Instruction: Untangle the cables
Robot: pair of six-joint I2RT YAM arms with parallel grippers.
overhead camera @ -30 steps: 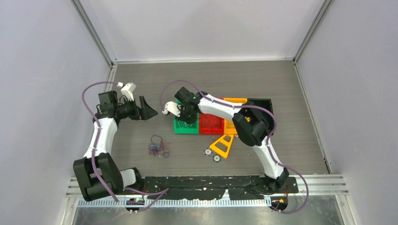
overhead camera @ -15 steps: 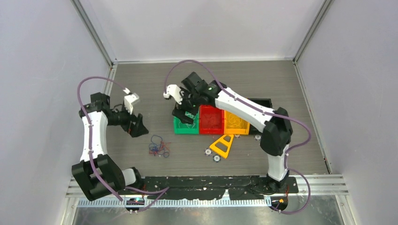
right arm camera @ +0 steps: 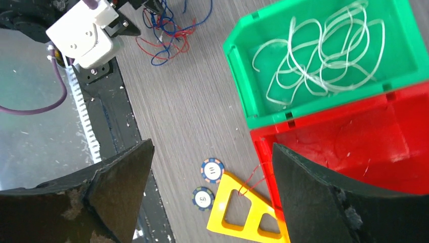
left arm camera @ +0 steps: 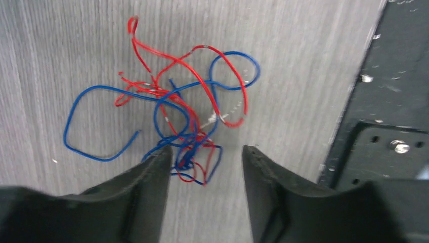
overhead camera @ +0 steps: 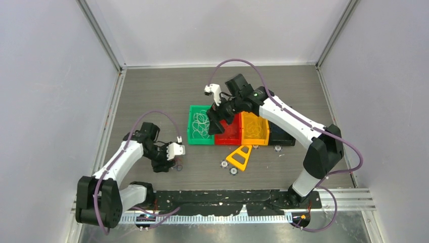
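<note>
A tangle of red and blue cables (left arm camera: 177, 116) lies on the grey table. My left gripper (left arm camera: 205, 152) is down over it, jaws apart, with the tangle's near end between the fingers, close against the left finger (left arm camera: 152, 172). From above the left gripper (overhead camera: 169, 163) hides most of that tangle. White cables (right arm camera: 324, 55) lie looped in the green tray (overhead camera: 194, 137). One red cable (right arm camera: 253, 179) hangs over the red tray's (right arm camera: 354, 136) edge. My right gripper (right arm camera: 211, 147) hangs wide open and empty above the trays (overhead camera: 217, 121).
An orange tray (overhead camera: 254, 129) and a black tray (overhead camera: 283, 136) continue the row to the right. A yellow triangle frame (overhead camera: 239, 157) and four poker chips (overhead camera: 223, 164) (overhead camera: 233, 170) lie in front of the trays. The black base rail (overhead camera: 227, 195) runs along the near edge.
My left arm swung down and toward the near edge, onto the red and blue tangle, and its jaws narrowed. My right gripper opened, rose from the green tray and moved right.
</note>
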